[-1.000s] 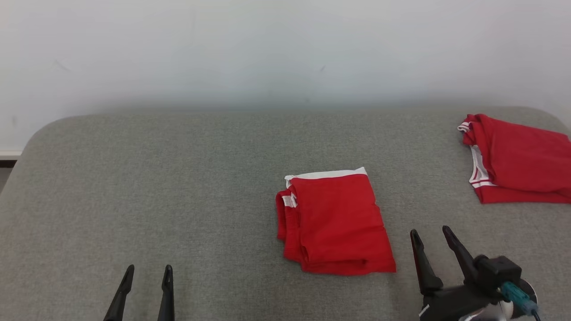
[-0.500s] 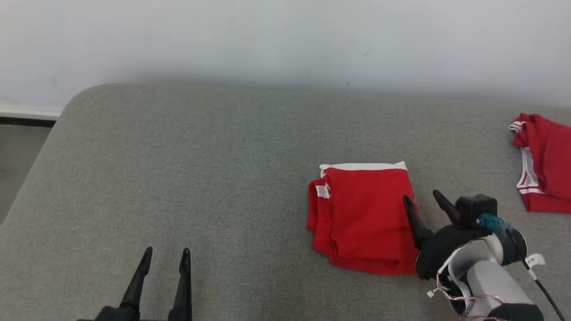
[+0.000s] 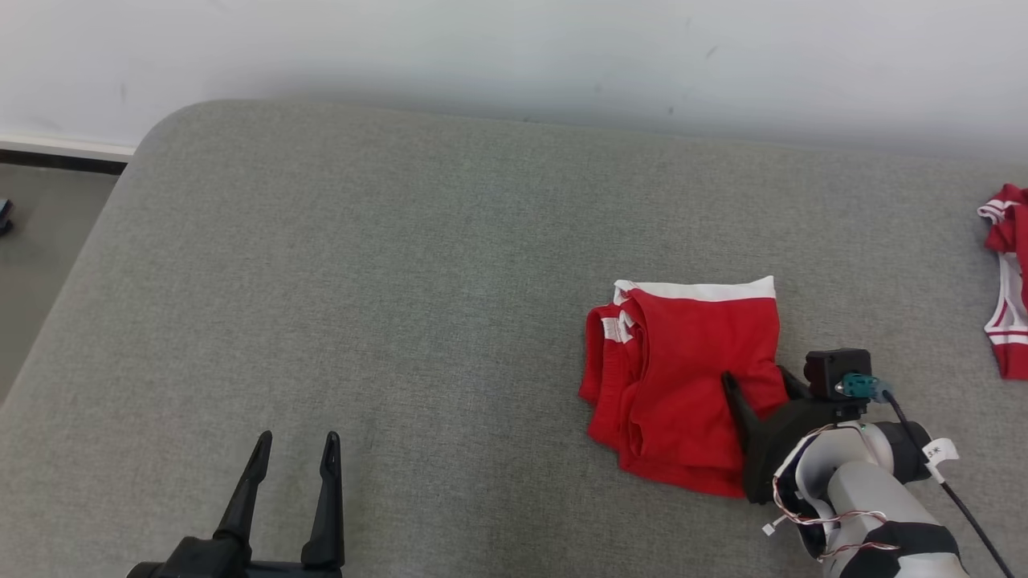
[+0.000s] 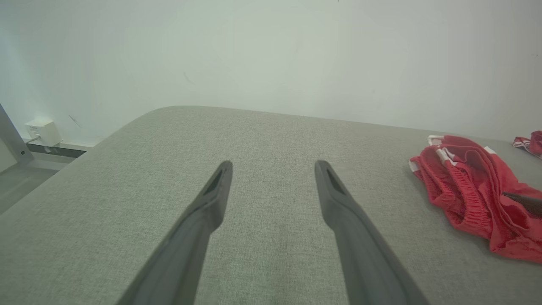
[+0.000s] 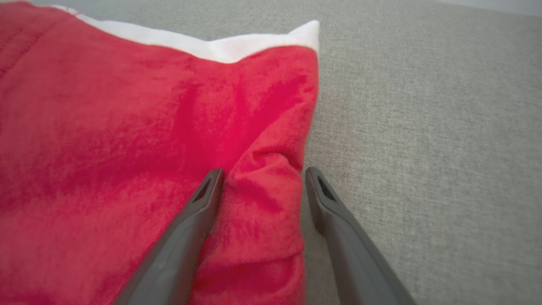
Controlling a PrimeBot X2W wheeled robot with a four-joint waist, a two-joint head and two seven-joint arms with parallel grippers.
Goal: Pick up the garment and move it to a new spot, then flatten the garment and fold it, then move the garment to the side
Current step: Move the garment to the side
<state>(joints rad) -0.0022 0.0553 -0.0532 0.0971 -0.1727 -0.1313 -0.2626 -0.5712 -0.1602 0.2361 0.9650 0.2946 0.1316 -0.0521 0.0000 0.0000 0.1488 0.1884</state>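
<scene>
We take this for a robot lab or test room. Bare white wall (image 3: 482, 40), plain grey floor (image 3: 40, 265) w/ thin skirting (image 3: 56, 148), and a small white box (image 4: 40, 132) low on the wall. The work surface is a grey cloth-covered pad (image 3: 361, 281) w/ rounded corners. The forearm (image 3: 867, 498) carries loose wires (image 3: 791, 514) & a paper tag (image 3: 940, 451). We see 2 like red items: a folded garment (image 3: 691, 377) and a second garment (image 3: 1008, 313) at the right edge.

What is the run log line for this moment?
right pincer: open, astride edge of folded red garment | left pincer: open, away from it
</scene>
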